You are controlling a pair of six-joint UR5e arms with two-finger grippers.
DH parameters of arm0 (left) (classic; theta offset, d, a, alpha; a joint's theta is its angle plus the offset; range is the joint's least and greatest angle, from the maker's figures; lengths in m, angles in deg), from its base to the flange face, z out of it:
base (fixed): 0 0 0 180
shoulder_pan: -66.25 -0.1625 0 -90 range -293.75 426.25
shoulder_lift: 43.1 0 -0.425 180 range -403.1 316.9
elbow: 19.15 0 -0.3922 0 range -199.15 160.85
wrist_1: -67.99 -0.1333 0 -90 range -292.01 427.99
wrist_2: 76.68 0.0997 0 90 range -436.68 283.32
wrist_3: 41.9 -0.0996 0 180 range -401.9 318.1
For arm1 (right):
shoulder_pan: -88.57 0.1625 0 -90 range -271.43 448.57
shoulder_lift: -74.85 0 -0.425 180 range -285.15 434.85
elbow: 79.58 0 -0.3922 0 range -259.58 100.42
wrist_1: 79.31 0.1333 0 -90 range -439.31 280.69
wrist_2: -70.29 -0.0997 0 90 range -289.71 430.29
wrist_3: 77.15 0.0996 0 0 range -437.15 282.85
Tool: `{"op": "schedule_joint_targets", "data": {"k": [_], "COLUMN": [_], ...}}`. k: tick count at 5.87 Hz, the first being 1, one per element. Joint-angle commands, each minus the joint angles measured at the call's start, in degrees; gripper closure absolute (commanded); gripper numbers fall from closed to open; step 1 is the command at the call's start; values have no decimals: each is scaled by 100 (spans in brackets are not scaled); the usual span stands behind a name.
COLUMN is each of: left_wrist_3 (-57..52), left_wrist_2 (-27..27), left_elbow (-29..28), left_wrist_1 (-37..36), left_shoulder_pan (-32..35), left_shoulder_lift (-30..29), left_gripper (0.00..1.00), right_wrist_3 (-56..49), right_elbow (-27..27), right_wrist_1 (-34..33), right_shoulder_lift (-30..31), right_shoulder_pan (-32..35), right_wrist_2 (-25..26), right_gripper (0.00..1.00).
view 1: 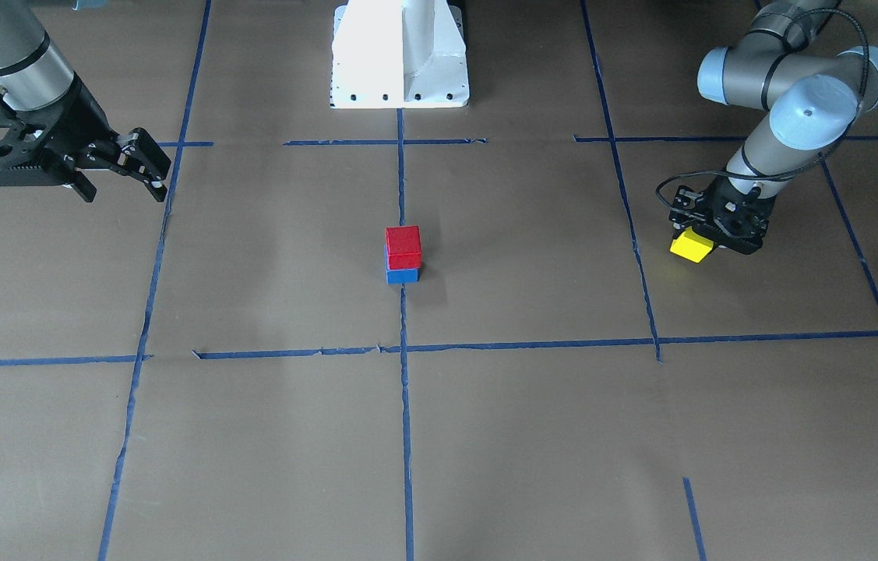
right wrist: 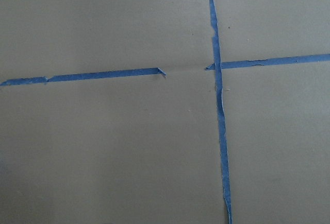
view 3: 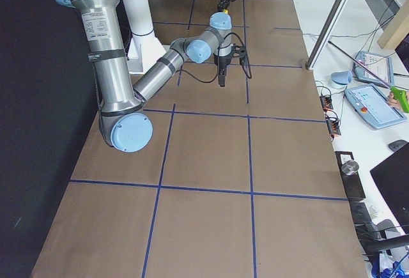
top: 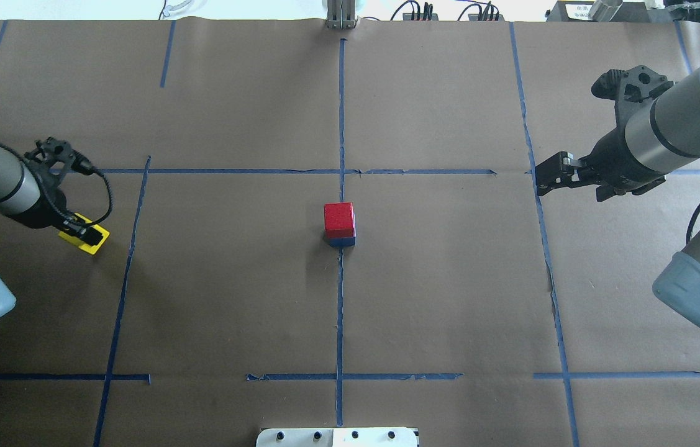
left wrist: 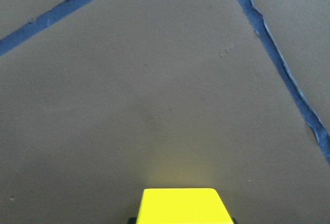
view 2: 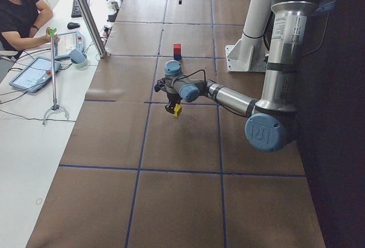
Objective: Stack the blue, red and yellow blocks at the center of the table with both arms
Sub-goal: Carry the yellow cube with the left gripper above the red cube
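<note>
A red block (view 1: 403, 246) sits squarely on a blue block (view 1: 403, 275) at the table's centre, on the middle tape line; the overhead view shows the red block (top: 339, 218) with only a sliver of the blue block (top: 340, 241). Far out on the robot's left side, my left gripper (top: 84, 234) points down and is shut on the yellow block (view 1: 690, 247), low over the brown paper. In the left wrist view the yellow block (left wrist: 183, 206) fills the bottom centre. My right gripper (view 1: 123, 188) hangs open and holds nothing, well off on the other side.
The white pedestal base (view 1: 400, 54) stands at the robot's edge behind the stack. Blue tape lines (top: 340, 124) divide the brown paper table. A seated person (view 2: 17, 14) and tablets are at a side desk beyond the far edge, next to a metal post (view 2: 88, 14).
</note>
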Motion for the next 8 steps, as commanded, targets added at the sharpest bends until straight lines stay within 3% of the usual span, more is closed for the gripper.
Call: {"op": "schedule_joint_targets", "data": {"k": [1, 2, 3, 5, 8], "left_wrist_3": [1115, 2254, 2735, 3703, 4242], "left_wrist_2": [-11, 24, 42, 330, 796], "left_elbow": [361, 214, -31, -829, -1299], "left_wrist_1": [-1987, -2022, -2075, -2076, -2076], "left_shoulder_pan": [-223, -756, -848, -1103, -1533], "left_shoulder_lift": [-1676, -2312, -2910, -3966, -4454], "left_gripper": [94, 95, 96, 96, 95], "right_wrist_3": [-43, -104, -375, -483, -483], "right_elbow": [5, -12, -56, -100, -100], "right_wrist_1": [0, -9, -17, -9, -9], "right_shoulder_lift": [-2, -2, 24, 42, 50], "right_shoulder_pan": [67, 233, 443, 524, 516], "right_wrist_2": [-66, -153, -545, -619, -602], "right_gripper": [0, 0, 0, 0, 0]}}
